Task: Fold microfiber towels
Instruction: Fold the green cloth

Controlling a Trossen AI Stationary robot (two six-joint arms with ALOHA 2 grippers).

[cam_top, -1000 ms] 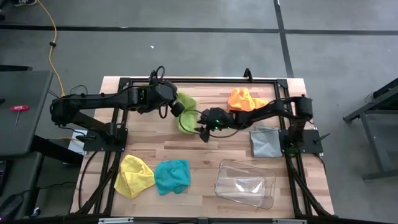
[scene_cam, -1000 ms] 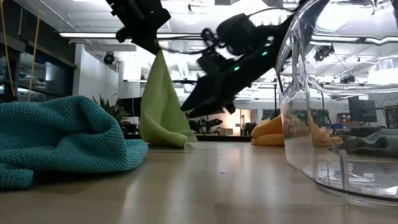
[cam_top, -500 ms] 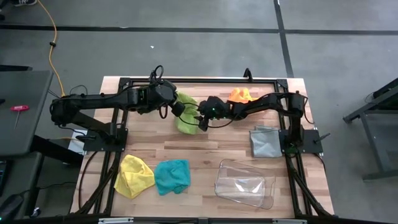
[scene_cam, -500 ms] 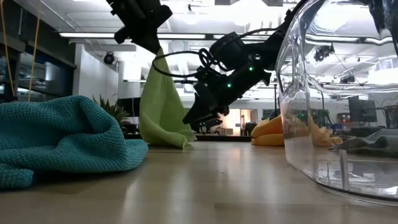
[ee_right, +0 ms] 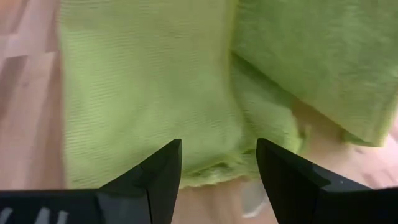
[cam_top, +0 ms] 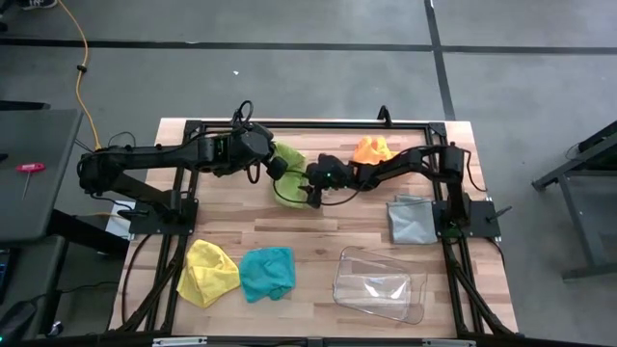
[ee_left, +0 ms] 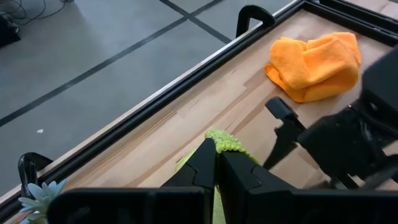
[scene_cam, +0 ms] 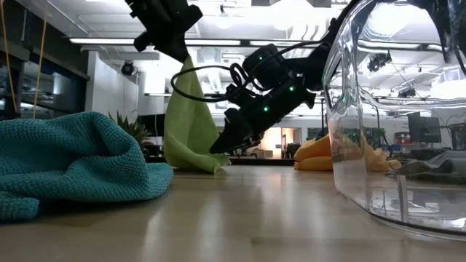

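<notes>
Moving in from a second ago, the right hand [cam_top: 310, 190] spreads its fingers beside the lime green towel [cam_top: 286, 174], seemingly touching its lower edge; the left hand [cam_top: 274, 167] pinches its corner above the table [cam_top: 318, 241].

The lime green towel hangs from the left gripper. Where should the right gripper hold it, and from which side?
Probably its lower hem: the lime green towel hangs from the left gripper, its bottom on the table. The open right gripper already faces that hem, so come low from its own side.
</notes>
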